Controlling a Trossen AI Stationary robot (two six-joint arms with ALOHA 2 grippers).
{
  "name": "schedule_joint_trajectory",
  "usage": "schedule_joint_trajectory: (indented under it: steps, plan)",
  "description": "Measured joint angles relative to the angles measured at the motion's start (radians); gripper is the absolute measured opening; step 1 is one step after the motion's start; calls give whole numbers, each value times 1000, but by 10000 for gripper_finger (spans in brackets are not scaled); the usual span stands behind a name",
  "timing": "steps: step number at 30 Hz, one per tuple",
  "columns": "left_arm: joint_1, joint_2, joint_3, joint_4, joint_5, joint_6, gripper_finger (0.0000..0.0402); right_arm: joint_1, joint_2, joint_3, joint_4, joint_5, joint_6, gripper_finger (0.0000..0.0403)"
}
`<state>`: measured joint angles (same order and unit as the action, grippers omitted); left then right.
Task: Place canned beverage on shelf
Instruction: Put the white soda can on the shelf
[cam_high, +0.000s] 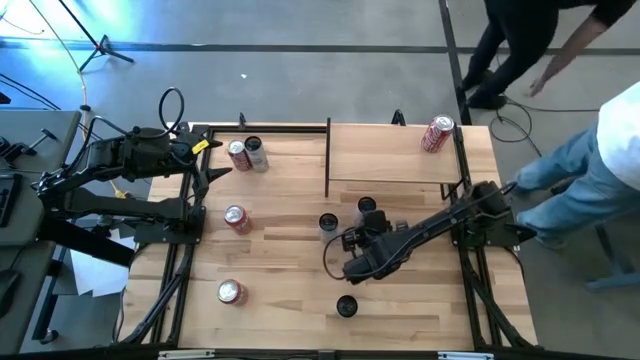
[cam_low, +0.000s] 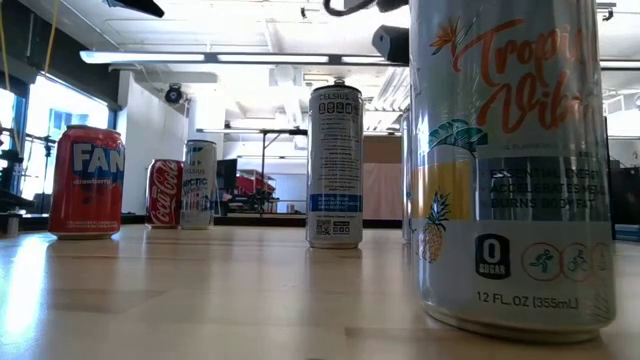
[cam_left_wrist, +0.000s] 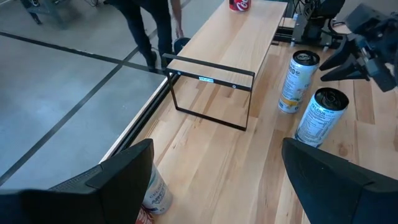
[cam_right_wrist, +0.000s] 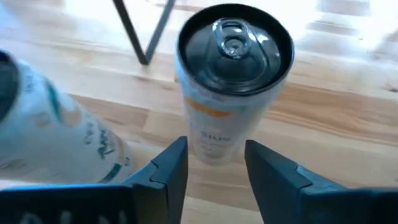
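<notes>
Just beyond right pincer (cam_right_wrist: 214, 165) fingertips, upright slim can (cam_right_wrist: 233, 81), ungripped

Eight cans in all, four red soda cans: one lying on the shelf (cam_high: 392, 152), three on the tabletop left of it, three slim pale cans below the shelf and one left of it, two arms.

Red can (cam_high: 437, 133) on shelf (cam_high: 390, 152) (far right corner).
</notes>
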<state>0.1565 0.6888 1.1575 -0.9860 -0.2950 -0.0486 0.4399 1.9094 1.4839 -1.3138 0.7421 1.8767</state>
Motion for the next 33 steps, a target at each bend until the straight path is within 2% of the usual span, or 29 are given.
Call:
schedule_joint_trajectory:
  steps: [7, 13, 22, 33]
  plan:
    - [0, 0, 0, 0, 0, 0, 335, 52, 0, -65, 47, 106, 100, 189]
    - [0, 0, 0, 0, 0, 0, 335, 81, 0, -150, 145, 216, 106, 212]
    - [0, 0, 0, 0, 0, 0, 335, 91, 0, -255, 290, 360, 82, 214]
    - [0, 0, 0, 0, 0, 0, 335, 45, 0, -272, 315, 485, 3, 214]
